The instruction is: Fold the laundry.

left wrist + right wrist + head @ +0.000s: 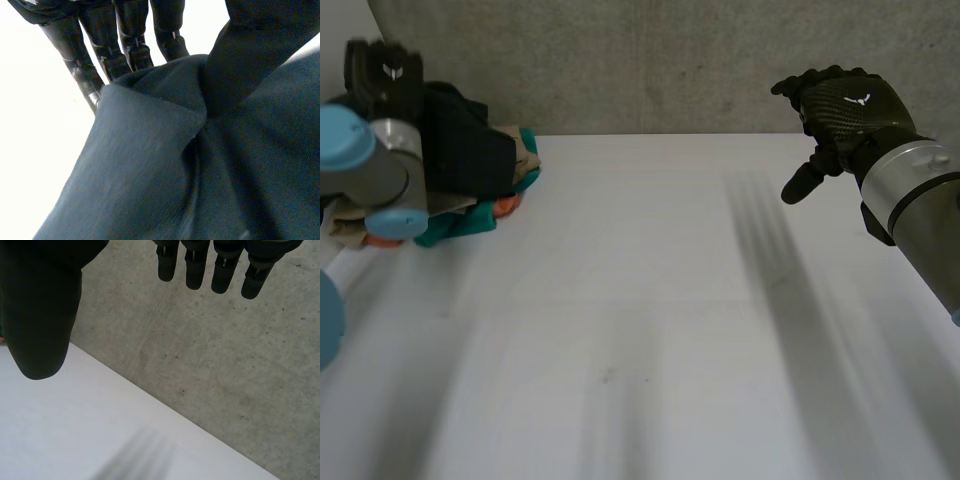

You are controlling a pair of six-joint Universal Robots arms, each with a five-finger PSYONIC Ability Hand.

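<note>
Dark blue cloth [150,170] is pinched by the left hand [385,75] at the laundry pile [470,150], and the right hand [845,105] is free.

The pile sits at the far left corner of the white table [650,300], against the grey concrete wall [650,60]. Teal, orange and beige pieces show under the dark cloth on top. The left hand is over the pile. In its wrist view its straight fingers [122,45] go down behind a raised fold of the dark blue cloth and the thumb [250,60] presses in from the other side, so the fold is gripped between them. The right hand hangs above the far right of the table, well apart from the pile, with its fingers loosely relaxed and nothing in its grasp.
</note>
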